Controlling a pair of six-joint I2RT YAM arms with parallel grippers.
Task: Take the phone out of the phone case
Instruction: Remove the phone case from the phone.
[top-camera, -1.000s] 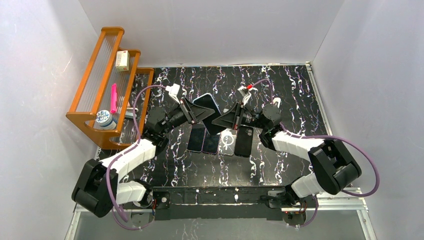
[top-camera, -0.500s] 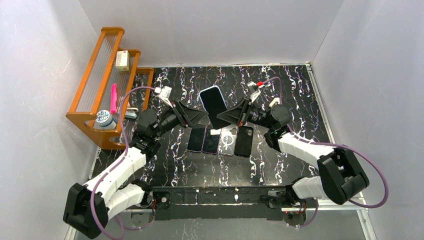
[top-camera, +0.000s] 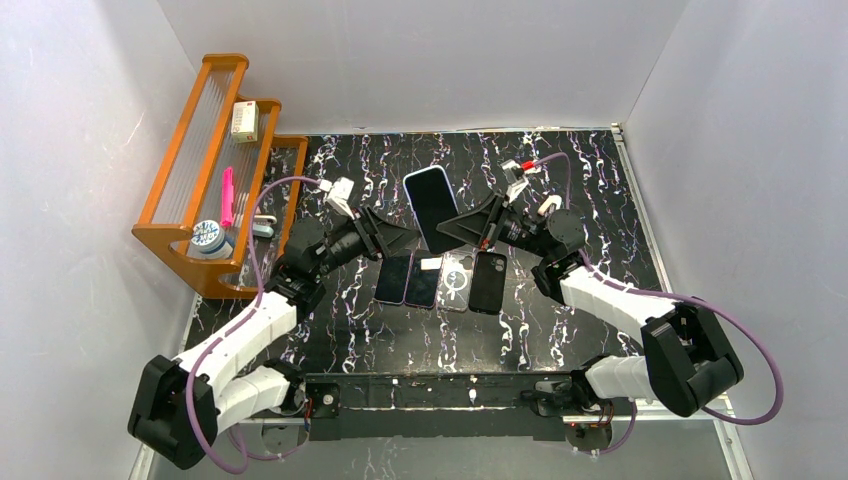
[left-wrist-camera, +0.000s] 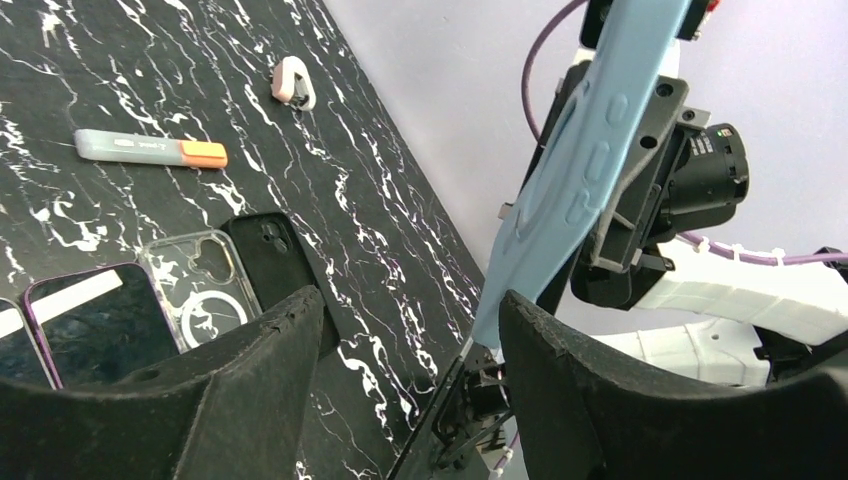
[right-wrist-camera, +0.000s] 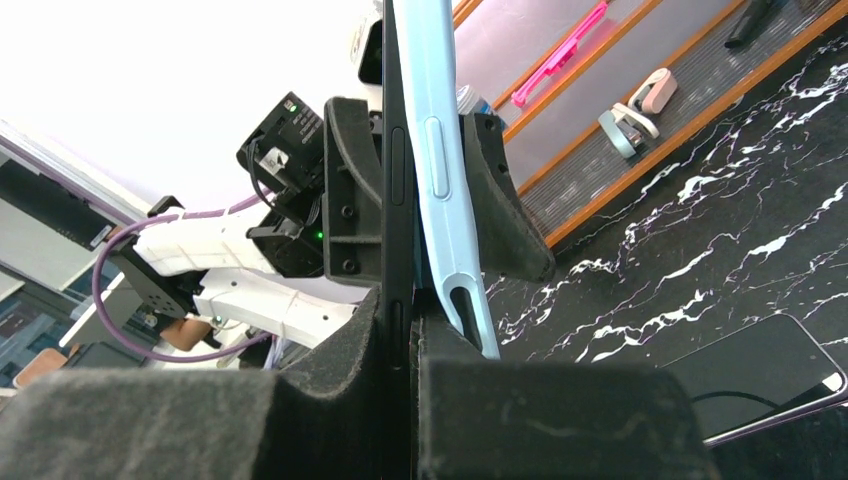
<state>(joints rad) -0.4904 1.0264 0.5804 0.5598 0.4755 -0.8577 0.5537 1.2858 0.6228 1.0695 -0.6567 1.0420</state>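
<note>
Since a second ago, the left gripper (top-camera: 400, 237) has let go of the phone (top-camera: 432, 200) and drawn back to the left. Its jaws, then closed on the phone's edge, now stand apart. The phone has risen slightly and shifted toward the far side of the table (top-camera: 590, 170), carried by the right gripper (top-camera: 448, 224) alone.

Right gripper: clenched on the phone's lower edge. The right wrist view shows the dark side of the phone (right-wrist-camera: 397, 150) running straight down into the slit between the pads. The light blue case (right-wrist-camera: 440, 160) lies against the phone at the top of that view. At the lower end it stands off from the phone, its corner angling away to the right.

Left gripper: released, holding nothing. In the left wrist view the back of the case (left-wrist-camera: 585, 150) hangs beyond the right-hand finger. No contact can be seen.

Phone position: held in the air above the table, between the two grippers, dark screen turned toward the top camera, case still on for most of its length.

On the table beneath, in a row: two loose phones (top-camera: 395, 277), a clear case (top-camera: 456, 282) and a black case (top-camera: 488, 282). A marker (left-wrist-camera: 150, 150) with an orange cap lies farther off. An orange rack (top-camera: 190, 130) stands at the left edge, with a pink pen (top-camera: 227, 195) in it.
</note>
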